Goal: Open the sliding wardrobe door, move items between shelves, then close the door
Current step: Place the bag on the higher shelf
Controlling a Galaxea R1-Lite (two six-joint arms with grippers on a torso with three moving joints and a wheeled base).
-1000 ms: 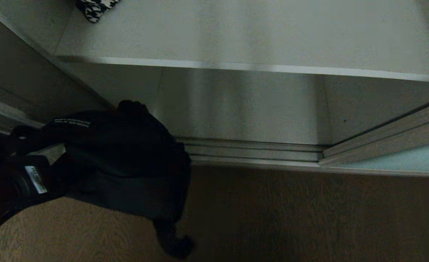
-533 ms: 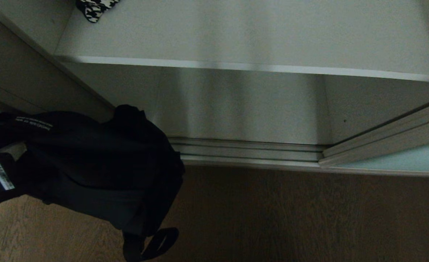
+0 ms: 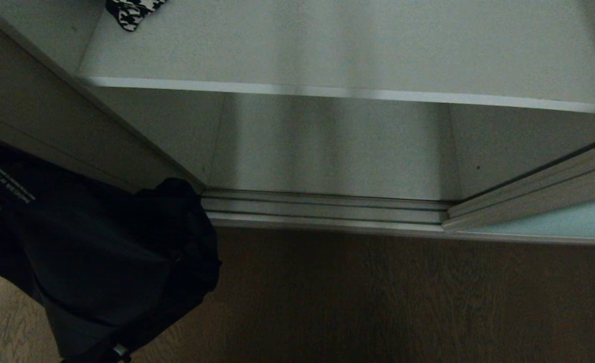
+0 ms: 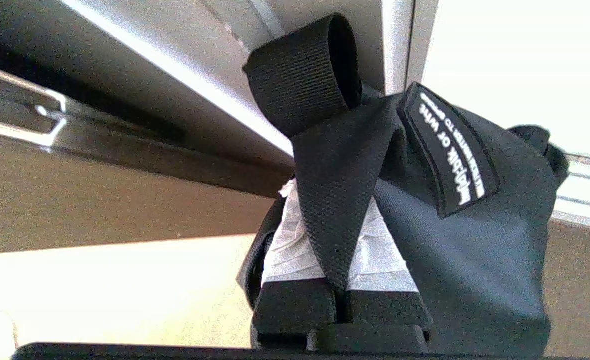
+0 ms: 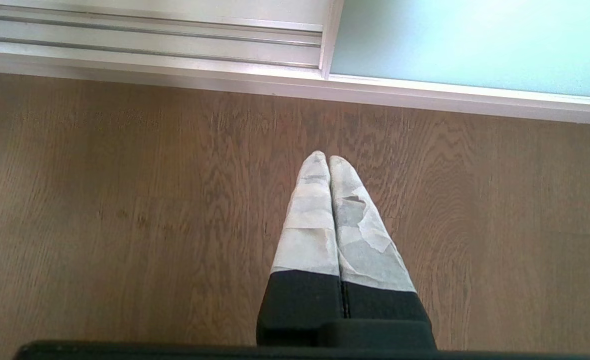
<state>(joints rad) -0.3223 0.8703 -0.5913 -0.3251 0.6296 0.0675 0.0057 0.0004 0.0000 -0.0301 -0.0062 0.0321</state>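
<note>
Low at the wardrobe's left side, the left gripper (image 4: 342, 260) pinches the woven strap (image 4: 335, 200) of the black fabric bag (image 3: 101, 262), its taped fingers (image 4: 295, 250) pressed together on the webbing. From the head camera the bag hangs over the wooden floor (image 3: 403, 297), outside the cabinet and just in front of the left end of the silver floor track (image 3: 328, 209); its top reaches up against the wardrobe's left side panel (image 3: 50, 126). A label with white lettering (image 4: 450, 150) is sewn near the strap loop (image 4: 305, 75), which stands above the fingers in the wrist view.

The sliding wardrobe door (image 3: 570, 219) of pale teal glass sits pushed to the right end of the track, leaving the opening bare. Inside, a light-grey shelf (image 3: 353, 50) spans the width, and the houndstooth piece (image 3: 131, 11) lies at that shelf's back-left corner, only partly in view. The lower shelf (image 3: 338, 151) below it shows a bare grey surface.

Off to the right, the right gripper (image 5: 327, 160) hangs above the floor, its two taped fingers (image 5: 307, 220) pressed tip to tip on nothing, pointing toward the track and the door's bottom corner (image 5: 335, 75)
</note>
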